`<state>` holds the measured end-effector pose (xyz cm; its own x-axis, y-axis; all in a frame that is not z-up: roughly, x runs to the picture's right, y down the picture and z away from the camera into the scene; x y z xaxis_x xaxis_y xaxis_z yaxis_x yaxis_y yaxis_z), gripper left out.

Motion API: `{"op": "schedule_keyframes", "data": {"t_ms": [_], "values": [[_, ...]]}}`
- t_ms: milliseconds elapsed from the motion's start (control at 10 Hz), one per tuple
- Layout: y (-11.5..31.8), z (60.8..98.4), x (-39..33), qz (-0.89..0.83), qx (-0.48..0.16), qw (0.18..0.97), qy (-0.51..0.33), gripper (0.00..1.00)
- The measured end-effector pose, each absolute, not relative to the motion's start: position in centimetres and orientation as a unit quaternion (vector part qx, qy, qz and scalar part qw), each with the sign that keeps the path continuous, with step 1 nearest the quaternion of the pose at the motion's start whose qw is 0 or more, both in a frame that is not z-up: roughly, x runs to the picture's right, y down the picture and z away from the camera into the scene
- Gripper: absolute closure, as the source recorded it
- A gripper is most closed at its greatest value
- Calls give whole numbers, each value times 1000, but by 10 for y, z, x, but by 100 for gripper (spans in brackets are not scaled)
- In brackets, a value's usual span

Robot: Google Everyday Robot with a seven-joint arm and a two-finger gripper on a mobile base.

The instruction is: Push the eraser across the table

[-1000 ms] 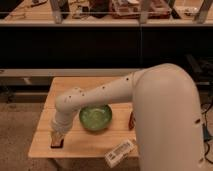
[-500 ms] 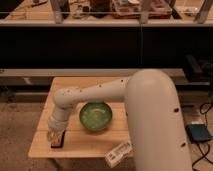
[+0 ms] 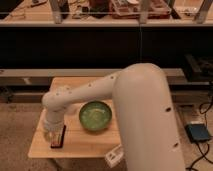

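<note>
The eraser (image 3: 58,138), a flat dark bar with a reddish-brown rim, lies near the front left of the light wooden table (image 3: 80,145), its long side running front to back. My gripper (image 3: 50,131) hangs from the white arm at the eraser's left side, well above the tabletop and not against it. The gripper's tip hides part of the eraser's left side.
A green bowl (image 3: 95,116) sits in the middle of the table, just right of the eraser. My bulky white arm (image 3: 145,120) covers the table's right side. A white tag (image 3: 114,156) hangs at the front edge. Dark shelving stands behind; a cable and box (image 3: 198,133) lie on the floor at the right.
The arm's large link has swung left and nearer, covering more of the table's right side. The gripper has stayed by the eraser, which has shifted little if at all.
</note>
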<state>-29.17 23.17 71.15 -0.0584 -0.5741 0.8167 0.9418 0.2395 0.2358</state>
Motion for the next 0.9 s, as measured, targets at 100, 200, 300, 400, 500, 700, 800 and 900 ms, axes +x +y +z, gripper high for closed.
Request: {"op": "schedule_keyframes", "data": {"t_ms": [100,200,300,400,500,700,800,900], "values": [[234,717,-311,-602,-209,645,-422,100],[236,724,-328,-618,-209,640,-406,100],[239,732,-336,-629,-211,638,-390,100],[242,741,-339,-637,-215,640,-373,100],[245,748,-337,-641,-217,644,-357,100],[244,761,-319,-648,-221,650,-330,100],[245,769,-302,-652,-226,652,-314,100],[244,779,-286,-654,-227,656,-301,100]]}}
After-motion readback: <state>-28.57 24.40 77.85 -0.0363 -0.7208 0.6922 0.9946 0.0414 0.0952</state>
